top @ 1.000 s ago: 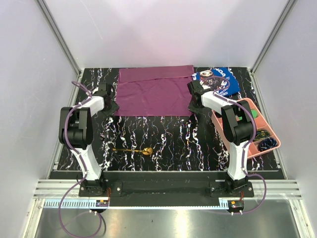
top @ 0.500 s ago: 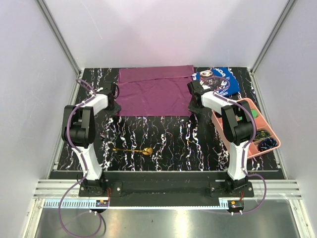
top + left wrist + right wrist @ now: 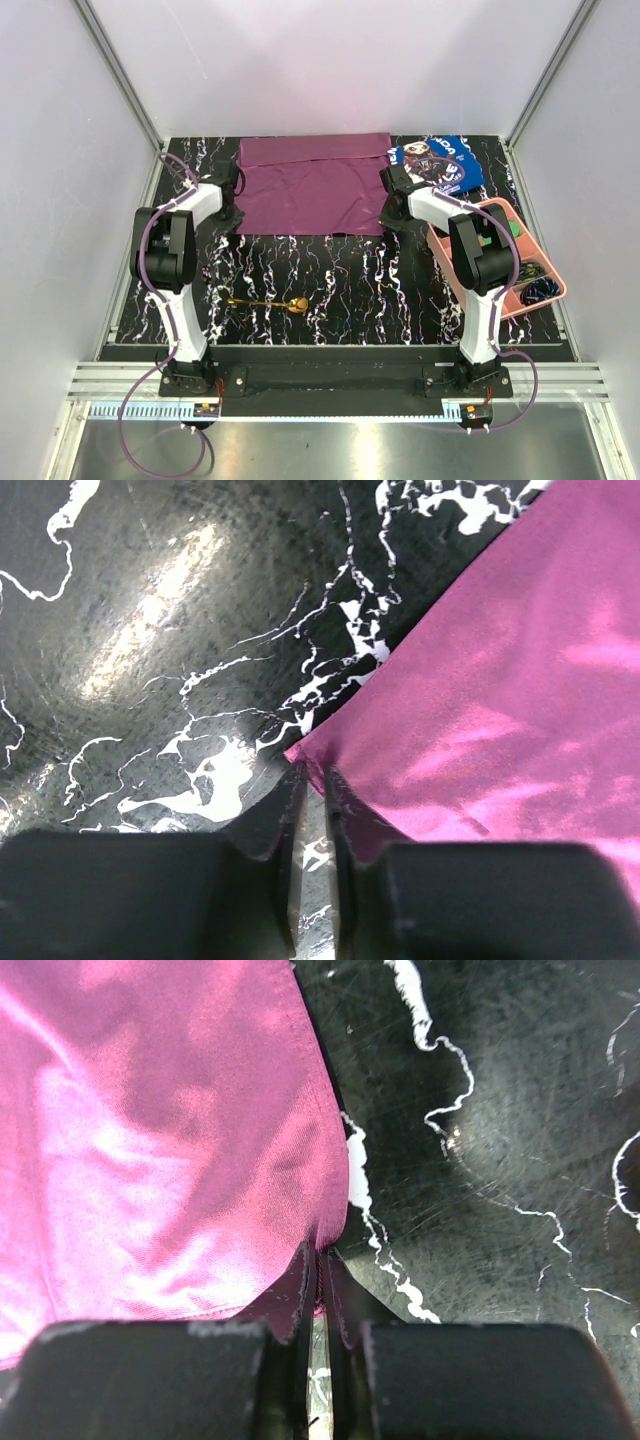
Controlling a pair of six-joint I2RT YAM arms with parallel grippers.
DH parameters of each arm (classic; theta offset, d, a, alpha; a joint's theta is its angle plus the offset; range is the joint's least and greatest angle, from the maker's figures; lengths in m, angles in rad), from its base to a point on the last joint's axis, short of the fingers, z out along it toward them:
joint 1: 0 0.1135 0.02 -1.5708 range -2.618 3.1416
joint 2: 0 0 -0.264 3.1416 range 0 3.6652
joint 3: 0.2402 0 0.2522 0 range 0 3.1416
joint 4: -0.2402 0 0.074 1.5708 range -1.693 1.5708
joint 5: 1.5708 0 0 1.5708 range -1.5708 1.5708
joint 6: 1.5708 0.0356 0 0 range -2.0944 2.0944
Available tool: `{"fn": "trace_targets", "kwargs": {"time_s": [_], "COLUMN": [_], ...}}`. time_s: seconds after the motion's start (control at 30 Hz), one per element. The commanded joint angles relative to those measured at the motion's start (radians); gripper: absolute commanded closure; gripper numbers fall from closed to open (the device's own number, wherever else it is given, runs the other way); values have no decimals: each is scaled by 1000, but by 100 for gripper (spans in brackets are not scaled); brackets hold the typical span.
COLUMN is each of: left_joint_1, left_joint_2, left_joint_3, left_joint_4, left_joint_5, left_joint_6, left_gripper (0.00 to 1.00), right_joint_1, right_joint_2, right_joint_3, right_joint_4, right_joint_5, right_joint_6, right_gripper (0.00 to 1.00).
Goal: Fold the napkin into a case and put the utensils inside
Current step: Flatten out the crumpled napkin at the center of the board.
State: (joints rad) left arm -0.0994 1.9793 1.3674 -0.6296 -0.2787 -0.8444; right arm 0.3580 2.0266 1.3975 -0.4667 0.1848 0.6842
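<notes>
- Pink tray [image 3: 540, 250] sits at the table's [image 3: 340, 280] right edge; we note a green piece [image 3: 513, 228] in a far compartment and dark tangled bits [image 3: 540, 290] nearer.
- Plum napkin [image 3: 310, 195] lies flat at the far middle, with a layered strip along its far edge; the gold spoon [image 3: 268, 302] lies well apart, near the front.
- Both arms reach forward and low: the left gripper [image 3: 312, 775] pinches the napkin's near-left corner, and the right gripper [image 3: 320, 1255] is clamped on the near-right corner.

Arms stretched forward, wrists low, left hand [image 3: 314, 775] and right hand [image 3: 318, 1252] pinching napkin [image 3: 312, 195] corners
</notes>
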Motion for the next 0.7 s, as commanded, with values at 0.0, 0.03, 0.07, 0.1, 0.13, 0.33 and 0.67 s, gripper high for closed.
{"fn": "trace_targets", "kwargs": {"time_s": [0.0, 0.03, 0.07, 0.1, 0.13, 0.33, 0.67], "left_joint_1": [-2, -2, -2, -2, -3, -5, -17], "left_joint_2": [12, 4, -20, -40, -65, -252, -330], "left_joint_3": [-11, -16, -22, -45, -66, -209, -349], "left_joint_4": [79, 96, 105, 138, 160, 180, 74], "left_joint_5": [-7, -4, -2, 4, 4, -13, 1], "left_joint_6": [70, 80, 88, 105, 116, 107, 5], "left_gripper": [96, 98, 100, 100, 100, 100, 71], "right_joint_1": [-1, -2, -1, -1, -1, -1, 1], "right_joint_2": [-34, -37, -42, -46, -60, -152, -267], "right_joint_3": [-14, -12, -17, -20, -25, -112, -242], "right_joint_4": [5, 8, 13, 17, 28, 39, 68], "right_joint_5": [-50, -54, -56, -57, -64, -119, -225], "right_joint_6": [-24, -34, -49, -54, -63, -81, -94], "right_gripper": [96, 96, 97, 98, 99, 100, 100]}}
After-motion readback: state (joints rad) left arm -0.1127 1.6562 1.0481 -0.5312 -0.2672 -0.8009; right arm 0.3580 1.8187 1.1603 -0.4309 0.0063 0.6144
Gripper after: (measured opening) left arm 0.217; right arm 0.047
